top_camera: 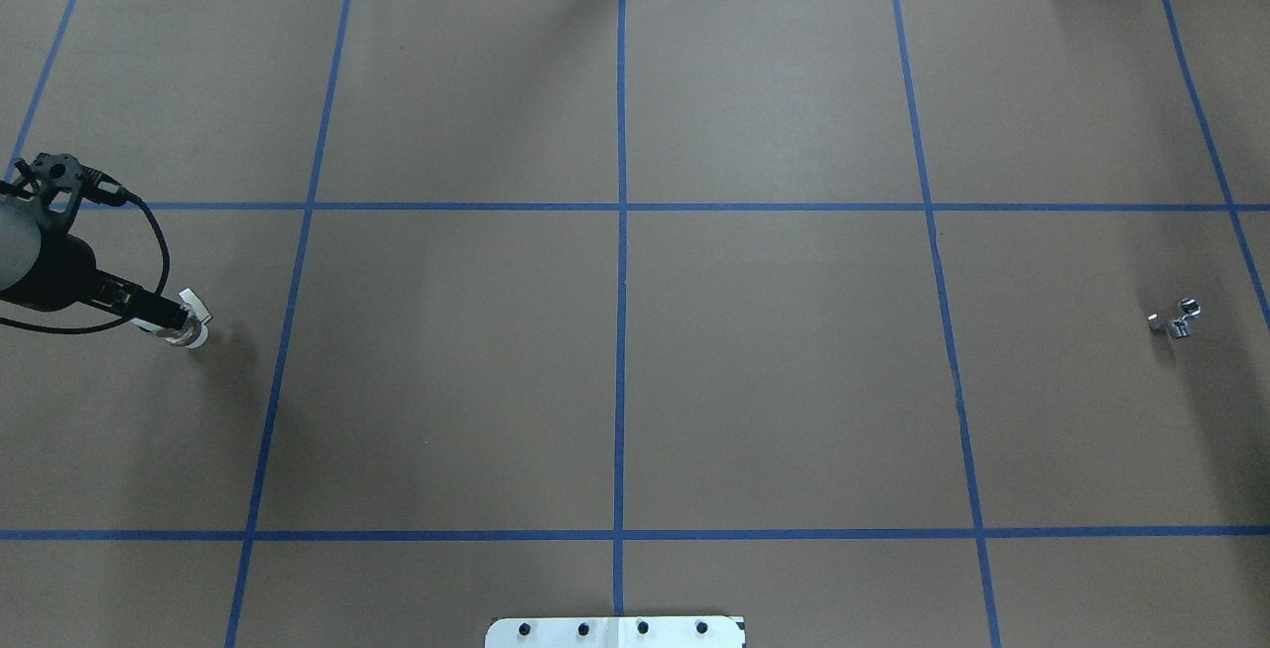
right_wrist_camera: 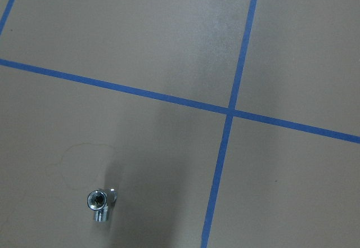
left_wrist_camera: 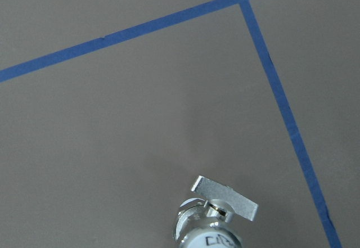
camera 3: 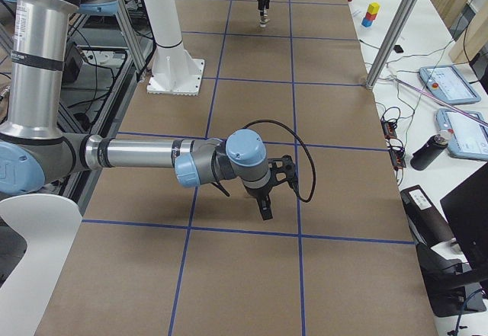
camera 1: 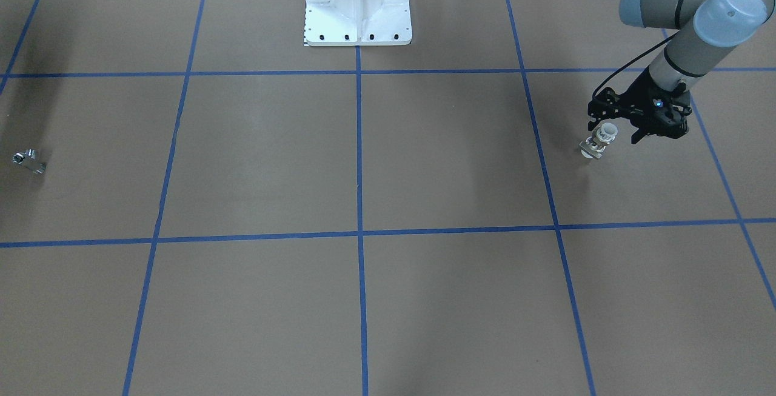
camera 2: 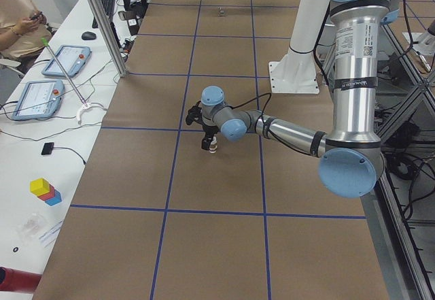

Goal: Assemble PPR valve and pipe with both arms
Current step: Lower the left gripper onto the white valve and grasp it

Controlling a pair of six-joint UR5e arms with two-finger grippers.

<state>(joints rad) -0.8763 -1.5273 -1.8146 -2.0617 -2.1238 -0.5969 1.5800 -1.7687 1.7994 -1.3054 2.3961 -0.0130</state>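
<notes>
- Left gripper points down at the table's left end, fingers open just above the valve.
- Valve: white body, metal fittings, flat metal handle sticking out sideways. Can't tell if its bottom touches the paper.
- Left wrist view: valve top and handle at the bottom edge, blue tape lines crossing beyond.
- Right gripper shows only in the right side view and hangs above the table; it's open.
- Pipe fitting, a small chrome elbow, lies alone on the table's right end, well apart from the valve.
</notes>
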